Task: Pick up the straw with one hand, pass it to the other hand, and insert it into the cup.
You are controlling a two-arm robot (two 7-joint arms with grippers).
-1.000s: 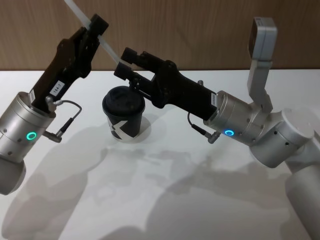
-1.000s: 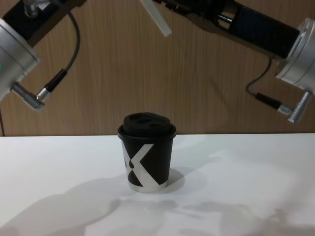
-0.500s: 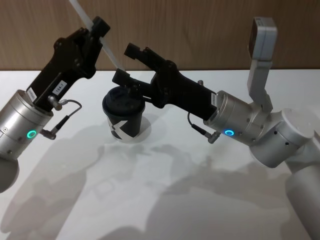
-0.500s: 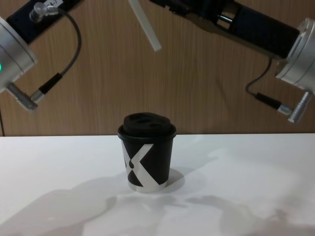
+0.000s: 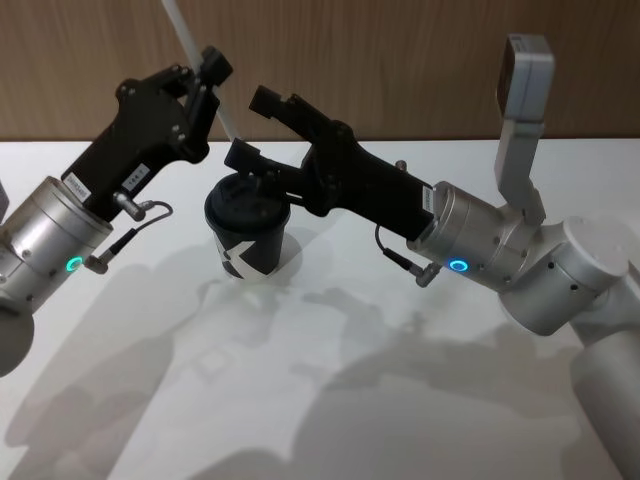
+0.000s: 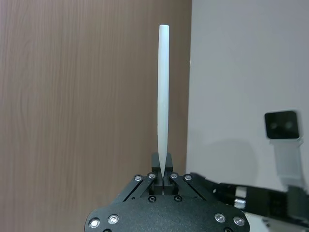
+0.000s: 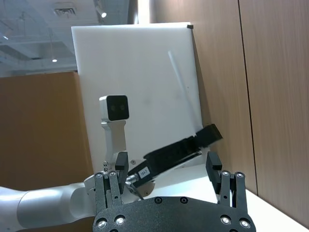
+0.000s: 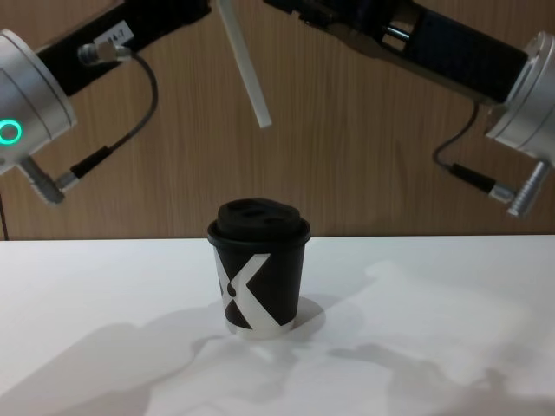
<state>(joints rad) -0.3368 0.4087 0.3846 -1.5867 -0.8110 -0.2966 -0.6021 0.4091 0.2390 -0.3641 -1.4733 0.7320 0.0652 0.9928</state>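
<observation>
Insertion step — aligning.
Left black gripper [image 5: 211, 69] is pinching the thin white straw [image 8: 244, 65], tilted above the black lidded paper cup [image 5: 248, 225]; right black gripper [image 5: 253, 127] is hanging open, empty. Next: straighten, lower.

Top of straw [image 5: 184, 28] cut off by frame edge; cup lid [image 5: 243, 203] partly behind R fingers [image 5: 243, 156].

Both arms raised over the table. The left gripper [image 5: 210, 70] sits up at upper left, its black forearm slanting up and inward from the left wrist [image 5: 45, 245], fingers pinched tight on the straw [image 6: 163, 96]. The right gripper [image 5: 254, 126] reaches in from the right (forearm sloping up from the right wrist [image 5: 480, 245]), jaws spread wide apart.
</observation>
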